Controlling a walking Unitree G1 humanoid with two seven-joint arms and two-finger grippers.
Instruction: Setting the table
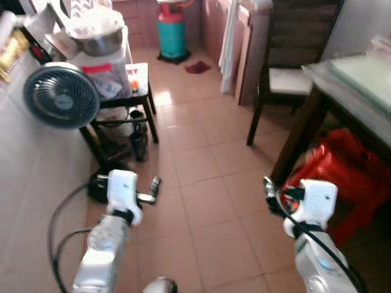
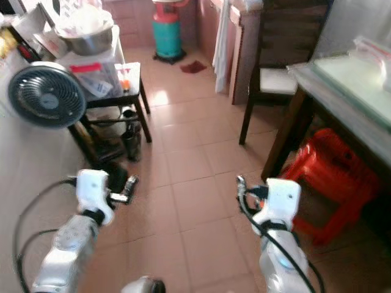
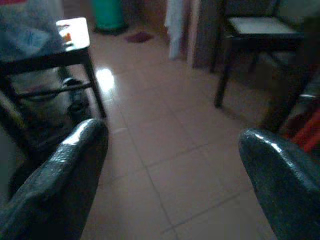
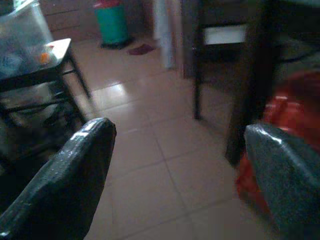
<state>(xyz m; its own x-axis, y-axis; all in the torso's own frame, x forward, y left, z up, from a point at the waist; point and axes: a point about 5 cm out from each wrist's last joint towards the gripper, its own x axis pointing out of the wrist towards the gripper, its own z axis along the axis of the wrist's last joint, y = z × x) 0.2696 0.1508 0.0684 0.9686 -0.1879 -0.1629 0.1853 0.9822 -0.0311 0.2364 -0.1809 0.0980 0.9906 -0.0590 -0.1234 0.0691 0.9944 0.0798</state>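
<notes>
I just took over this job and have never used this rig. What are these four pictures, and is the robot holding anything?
The two upper pictures come from a stereo camera on the robot's head, looking down at its own silver arms. The left hand and right hand are raised over a tiled floor. The two lower pictures come from wrist cameras; the big black shapes are each hand's fingers, spread wide apart with nothing between them. So both hands are open and hold nothing. On the robot's left is a fan and a small table with a metal bowl on a box. On its right is the dining table, with a chair and a red stool.
</notes>
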